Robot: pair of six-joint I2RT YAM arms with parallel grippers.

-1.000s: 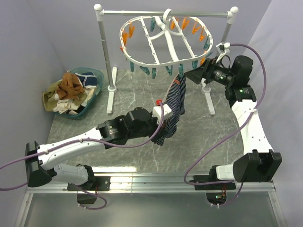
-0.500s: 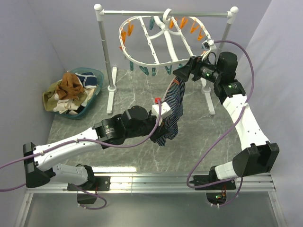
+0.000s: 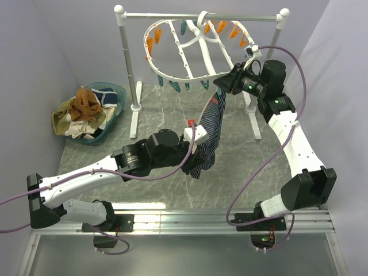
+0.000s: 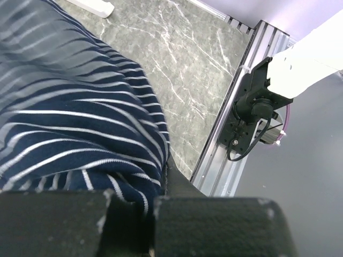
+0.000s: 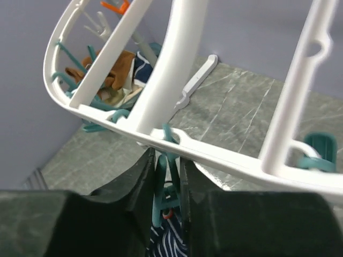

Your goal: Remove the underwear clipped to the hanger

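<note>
The dark striped underwear (image 3: 211,122) hangs from a teal clothespin (image 5: 168,179) on the near rim of the white oval hanger (image 3: 190,54). My right gripper (image 3: 223,85) is at that rim, its two black fingers pressed on either side of the clothespin's legs. In the right wrist view the gripper (image 5: 167,170) sits just under the hanger rim (image 5: 230,159), with the striped cloth (image 5: 170,245) below the pin. My left gripper (image 3: 201,148) is shut on the lower part of the underwear (image 4: 75,112). Striped fabric is pinched between its dark pads (image 4: 214,225).
A teal basket (image 3: 118,92) at the left holds a pile of loose briefs. The hanger hooks on a silver-and-white rail stand (image 3: 127,69). Orange and teal pins (image 3: 154,41) line the hanger's rim. The aluminium base rail (image 4: 222,155) runs along the table's near edge.
My right gripper has moved left to the hanger's near rim and closed on the teal clothespin. The hanger has tipped slightly. My left arm has kept its hold on the striped cloth.
</note>
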